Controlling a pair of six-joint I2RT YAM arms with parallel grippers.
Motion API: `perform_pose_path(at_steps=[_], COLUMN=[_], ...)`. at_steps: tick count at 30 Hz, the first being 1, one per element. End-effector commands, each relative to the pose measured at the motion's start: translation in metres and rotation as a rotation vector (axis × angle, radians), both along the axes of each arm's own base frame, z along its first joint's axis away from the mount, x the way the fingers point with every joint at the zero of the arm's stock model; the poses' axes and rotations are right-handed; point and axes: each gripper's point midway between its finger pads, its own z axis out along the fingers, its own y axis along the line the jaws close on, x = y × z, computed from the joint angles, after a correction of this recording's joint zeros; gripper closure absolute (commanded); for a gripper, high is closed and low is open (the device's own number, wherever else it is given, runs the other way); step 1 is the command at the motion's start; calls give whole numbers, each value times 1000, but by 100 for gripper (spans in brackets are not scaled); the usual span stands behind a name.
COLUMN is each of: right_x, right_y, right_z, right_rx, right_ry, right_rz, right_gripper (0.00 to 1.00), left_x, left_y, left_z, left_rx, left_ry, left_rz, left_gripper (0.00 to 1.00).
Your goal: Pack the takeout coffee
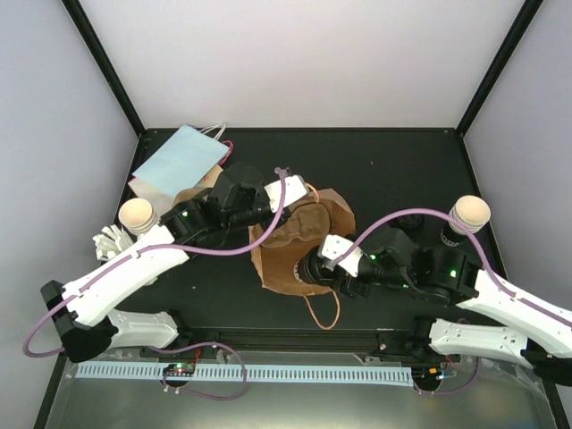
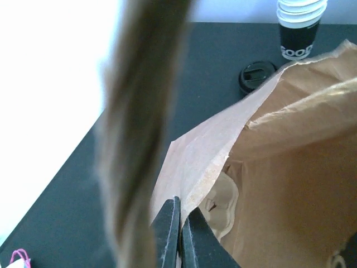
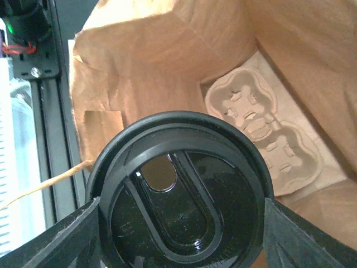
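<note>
A brown paper bag (image 1: 288, 239) stands upright mid-table, mouth up. My left gripper (image 1: 304, 191) is shut on the bag's upper edge (image 2: 217, 151) and holds the mouth open; in the left wrist view the pinch (image 2: 181, 223) shows paper between the fingers. My right gripper (image 1: 317, 268) is shut on a takeout coffee cup with a black lid (image 3: 181, 195), held at the bag's mouth. Its fingers (image 3: 61, 240) press the lid's two sides. A pulp cup carrier (image 3: 262, 134) lies inside the bag (image 3: 167, 56).
A stack of black cups (image 1: 467, 217) stands at the right, with a loose black lid (image 2: 256, 75) on the table near it. Another cup (image 1: 137, 214) stands at the left beside a white ribbed item (image 1: 109, 241). A flat pale-blue bag (image 1: 177, 161) lies at back left.
</note>
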Motion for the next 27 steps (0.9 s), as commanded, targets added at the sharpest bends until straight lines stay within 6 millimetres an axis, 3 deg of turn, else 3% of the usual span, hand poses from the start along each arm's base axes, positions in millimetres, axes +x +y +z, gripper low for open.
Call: perform_pose_path(at_steps=[1,7,11,16,21,27], right_x=[14,19,15,-6,-16,-9], right_y=[-4,13,20,29,30,32], right_z=[-3,-2,-21,-43,-58,-58], right_rx=[-85,-85,-182,-228,-269,-280], right_ry=[-162,-287,-313,-298,-304,-361], right_rz=[-34,-12,34,147,189,176], right_gripper=[50,49,48,47,47,48], left_x=[-20,-38,-45,-47,-42,-32], left_y=[0,-3,-6,-7,-6,-8], left_z=[15,9,4,2,13,34], left_rx=[-60,-97,-110,-115,-115,-108], left_ry=[-21,29,55,64,24,-64], left_rz=[-41,-75,-90,-83,-56,-44], left_gripper=[99,98,98,98,98,99])
